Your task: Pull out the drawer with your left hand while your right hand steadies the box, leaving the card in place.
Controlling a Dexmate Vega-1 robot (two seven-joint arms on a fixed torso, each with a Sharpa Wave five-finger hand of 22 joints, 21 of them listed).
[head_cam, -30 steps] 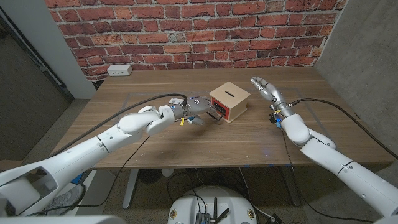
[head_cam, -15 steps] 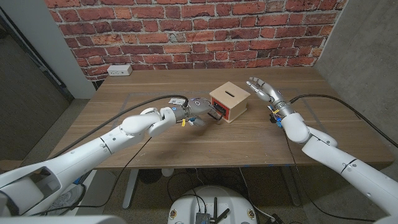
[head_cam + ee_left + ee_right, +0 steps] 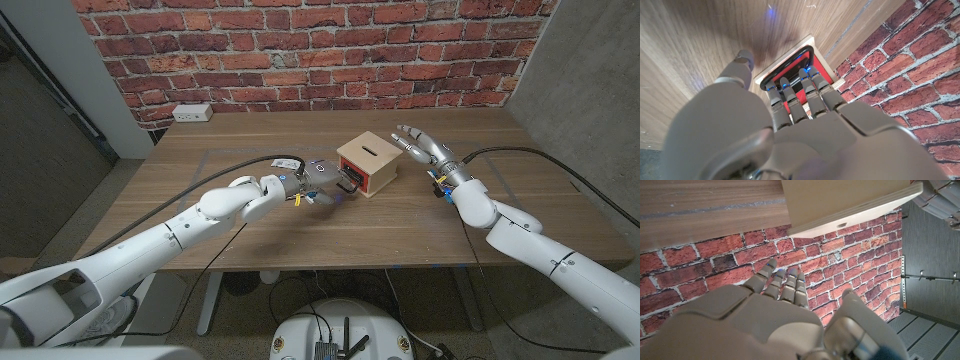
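I see a pale wooden box (image 3: 370,157) with a dark slot in its top and a red drawer front (image 3: 799,75) carrying a black handle. Both my hands, left (image 3: 322,180) and right (image 3: 424,145), are grey on white arms. The table (image 3: 300,225) is brown woodgrain; the wall (image 3: 300,50) behind is red brick with pale mortar.

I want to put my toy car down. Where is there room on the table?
The wooden table is bare in front of the right arm and at its far left between the power strip and the left arm. It is crowded in the middle, where the left hand and right hand flank the wooden box.
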